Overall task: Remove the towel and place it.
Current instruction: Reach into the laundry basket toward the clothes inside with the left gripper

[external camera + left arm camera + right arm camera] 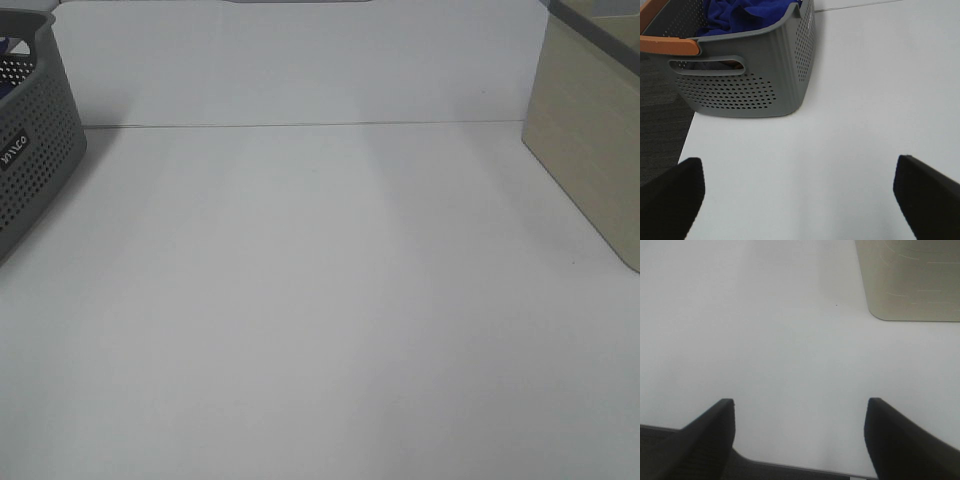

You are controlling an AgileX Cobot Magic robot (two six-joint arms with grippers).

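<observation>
The royal-blue towel (745, 15) lies bunched inside a grey perforated basket (755, 80) with an orange handle (670, 45). In the exterior high view only the basket's wall (30, 150) shows at the far left edge, and neither arm is in sight. My left gripper (800, 200) hovers over the white table a short way from the basket, open, with nothing between its black fingers (675, 195). My right gripper (800, 435) is also open and empty above the table's near edge.
A beige box (590, 150) stands at the right side of the table, seen as a rounded beige corner (910, 280) in the right wrist view. The white table (320, 300) spreads between basket and box. Dark floor (660, 125) shows past the table's left edge.
</observation>
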